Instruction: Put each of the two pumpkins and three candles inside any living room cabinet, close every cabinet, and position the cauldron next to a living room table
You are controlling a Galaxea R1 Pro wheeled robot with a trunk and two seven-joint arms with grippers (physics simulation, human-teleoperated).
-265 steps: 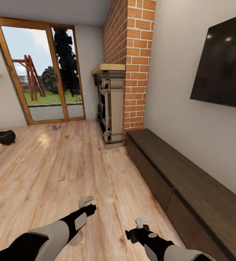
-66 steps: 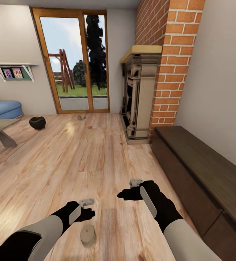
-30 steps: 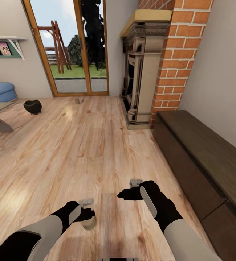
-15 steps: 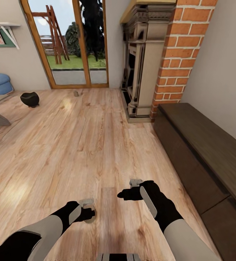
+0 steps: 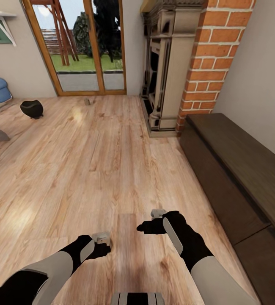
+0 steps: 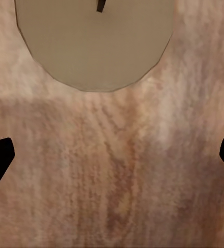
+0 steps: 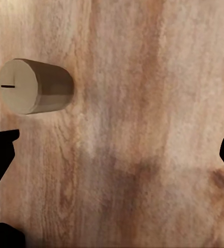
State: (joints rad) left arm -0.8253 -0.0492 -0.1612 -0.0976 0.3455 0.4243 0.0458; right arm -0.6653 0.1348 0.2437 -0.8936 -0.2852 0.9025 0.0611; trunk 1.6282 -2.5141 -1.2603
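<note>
Tan wax candle (image 7: 35,86) stands upright on the wood floor (image 5: 112,169), directly below the left gripper (image 5: 101,238); in the left wrist view its flat top and wick (image 6: 94,44) sit just ahead of the fingertips. Left gripper spread wide, holding nothing. Right gripper (image 7: 112,147) also wide open and empty, candle off to its side. My read: light, rigid, smooth sides, probably a bit slippery and easy to tip. Best grip is across the middle of the cylinder wall, fingers square to it. Cabinet (image 5: 239,178) is near, beyond the right gripper. Cauldron (image 5: 31,109) well apart, far ahead of the left gripper.
</note>
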